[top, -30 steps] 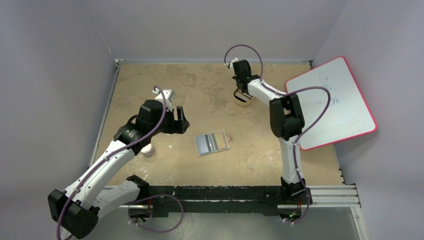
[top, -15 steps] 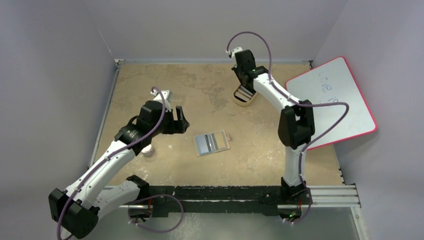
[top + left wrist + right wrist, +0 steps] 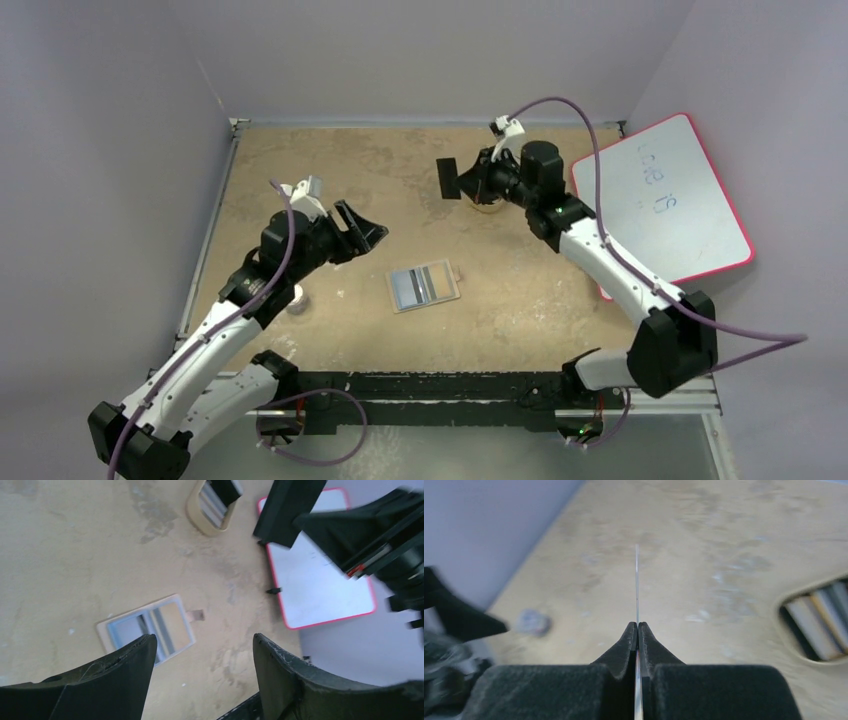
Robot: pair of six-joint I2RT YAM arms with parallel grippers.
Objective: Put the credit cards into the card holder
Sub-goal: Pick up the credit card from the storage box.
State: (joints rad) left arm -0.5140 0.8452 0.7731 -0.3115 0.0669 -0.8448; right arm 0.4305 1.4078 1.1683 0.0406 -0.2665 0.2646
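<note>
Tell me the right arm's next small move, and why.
Probably carry the right gripper toward the open card holder. It is shut on a credit card held in the air near the tray, while the holder lies flat mid-table; the open left gripper hovers near it, empty.

The card holder (image 3: 423,287) lies near the middle of the table (image 3: 330,160). At its 1 o'clock sits the tray (image 3: 212,530), with credit cards (image 3: 816,622) in it. One credit card (image 3: 447,180) is held above the table at 12 o'clock, just beside the tray. The whiteboard (image 3: 665,205) lies at 2 o'clock, at the table's right edge, and a small round object (image 3: 293,299) at 9 o'clock.
</note>
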